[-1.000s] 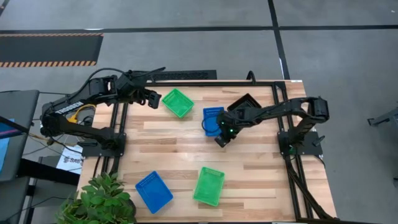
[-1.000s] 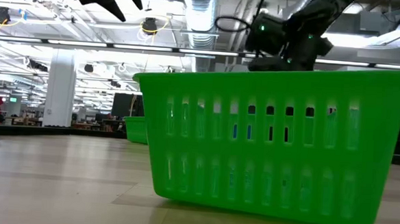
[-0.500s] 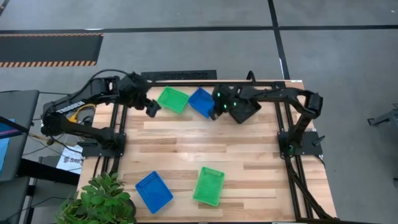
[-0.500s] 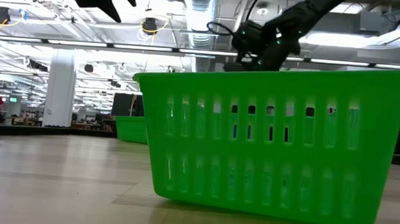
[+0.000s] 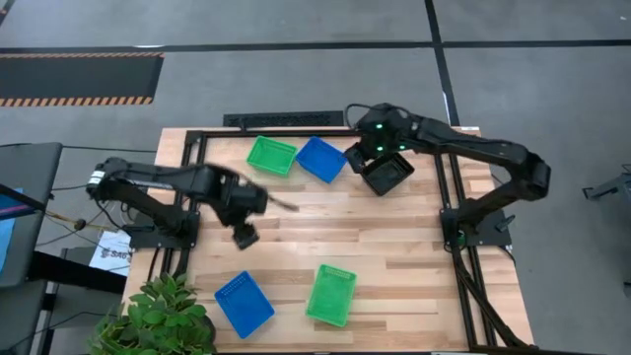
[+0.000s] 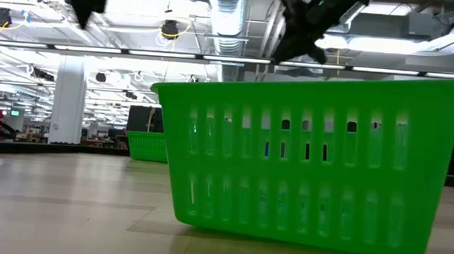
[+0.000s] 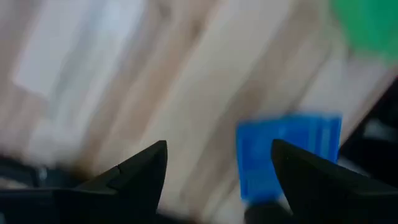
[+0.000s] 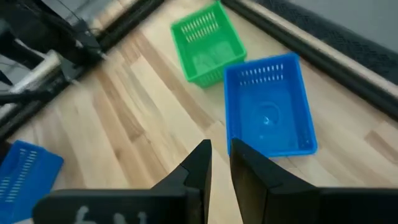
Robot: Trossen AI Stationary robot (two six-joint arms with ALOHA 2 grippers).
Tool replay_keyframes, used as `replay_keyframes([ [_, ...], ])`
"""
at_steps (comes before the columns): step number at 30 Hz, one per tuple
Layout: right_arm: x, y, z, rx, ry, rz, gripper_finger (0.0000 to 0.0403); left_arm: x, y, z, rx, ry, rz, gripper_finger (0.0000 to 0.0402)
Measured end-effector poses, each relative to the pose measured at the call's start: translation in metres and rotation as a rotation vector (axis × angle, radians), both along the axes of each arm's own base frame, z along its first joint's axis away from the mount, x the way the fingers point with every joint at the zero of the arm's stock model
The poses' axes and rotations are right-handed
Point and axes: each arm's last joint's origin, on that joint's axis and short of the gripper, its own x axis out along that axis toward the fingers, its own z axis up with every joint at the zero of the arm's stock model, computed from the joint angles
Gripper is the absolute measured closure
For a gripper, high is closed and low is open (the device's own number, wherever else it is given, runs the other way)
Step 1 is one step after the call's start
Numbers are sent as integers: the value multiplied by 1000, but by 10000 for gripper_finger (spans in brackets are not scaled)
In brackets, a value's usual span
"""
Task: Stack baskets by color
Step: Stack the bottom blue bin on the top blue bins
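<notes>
On the table's far side a green basket [image 5: 271, 156] [image 8: 205, 43] and a blue basket [image 5: 321, 160] [image 8: 268, 102] stand bottom-down side by side. A black basket [image 5: 387, 174] stands to their right. Near the front edge stand another blue basket [image 5: 244, 303] [image 7: 289, 155] and another green basket [image 5: 331, 294] [image 6: 303, 162]. My right gripper [image 5: 352, 160] [image 8: 219, 149] hangs above the far blue basket, fingers a narrow gap apart, nothing between them. My left gripper [image 5: 243, 235] [image 7: 219, 149] hangs part open over the table's left middle, pointing down, holding nothing.
A black frame [image 5: 296, 120] runs along the table's far edge and down both sides. A leafy plant [image 5: 158, 316] stands at the near left corner. Bare wood [image 5: 375, 237] lies across the table's middle.
My right gripper has gone toward the far edge with the blue basket, which slid from the table's middle to beside the far green basket and turned. The gripper then rose clear of it. My left gripper has swung from the far left corner toward the table's middle, sinking and tipping downward.
</notes>
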Motion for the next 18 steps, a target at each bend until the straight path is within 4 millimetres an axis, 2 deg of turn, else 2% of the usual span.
replay_keyframes([
  [4,-14,4,14,-18,-29,-1,324,-5,-32,-11,-13,27,-67,128],
  [10,-26,9,17,-34,17,26,324,-10,-72,-50,-68,9,-96,128],
  [14,-26,9,12,-17,57,30,324,-20,-83,-77,-69,68,-29,128],
  [18,-23,11,9,-23,78,54,324,-31,-93,-97,-72,103,-34,128],
])
